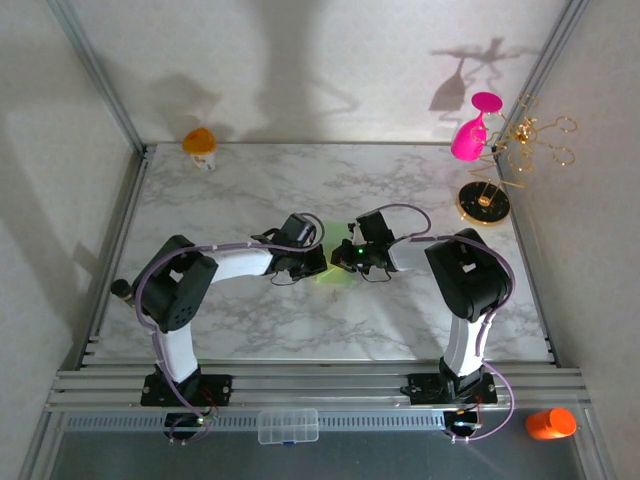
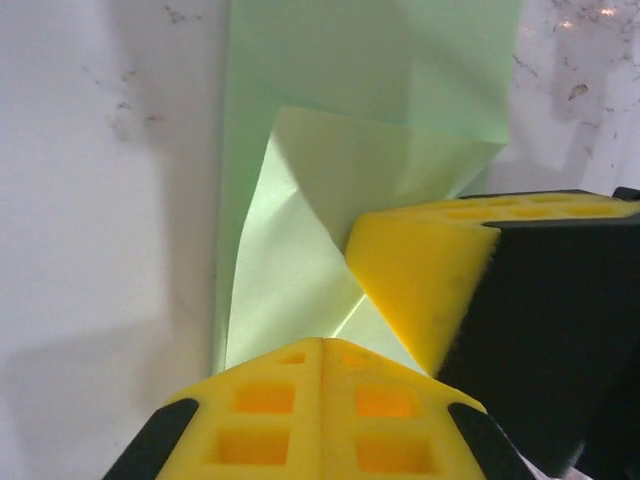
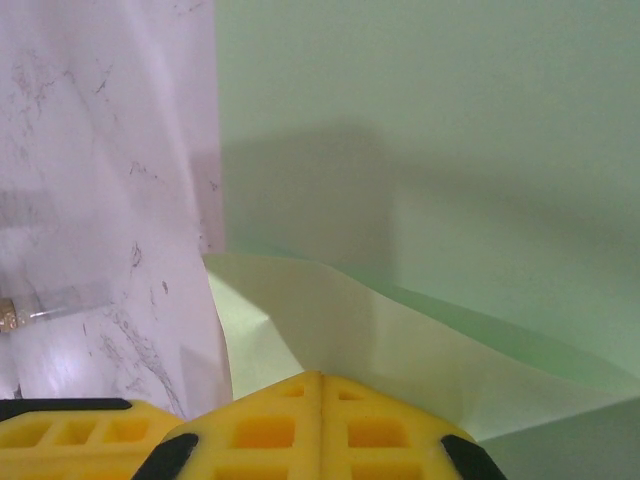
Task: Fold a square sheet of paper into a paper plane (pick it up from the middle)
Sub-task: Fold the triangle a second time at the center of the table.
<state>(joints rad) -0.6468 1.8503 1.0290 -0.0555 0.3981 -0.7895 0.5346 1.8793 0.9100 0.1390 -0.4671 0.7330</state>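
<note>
paper [image 1: 335, 272]: pale green, flat on the worktop [image 1: 230, 200], lying under both sets of fingers at mid-worktop
flap [image 2: 300, 210]: one corner folded over, lighter side up, creased and raised off the sheet; it sits just ahead of the left fingers, between them and the right fingers
left fingers [image 2: 260, 400]: closed, pads together, tips at the flap's near edge; can't tell if the paper is pinched
right fingers [image 3: 380, 430]: closed, pads together; in the left wrist view one yellow pad [image 2: 420, 270] rests on the flap, just right of the left fingertips
flap at right fingers [image 3: 330, 320]: curls up just ahead of the tips, with flat sheet [image 3: 420, 150] beyond
gold stand [image 1: 487, 203]: well apart from the right fingers, back-right
pink glass [image 1: 472, 135]: tilted, at the stand's wire arms
orange object [image 1: 200, 143]: back-left corner, well apart from the left fingers
</note>
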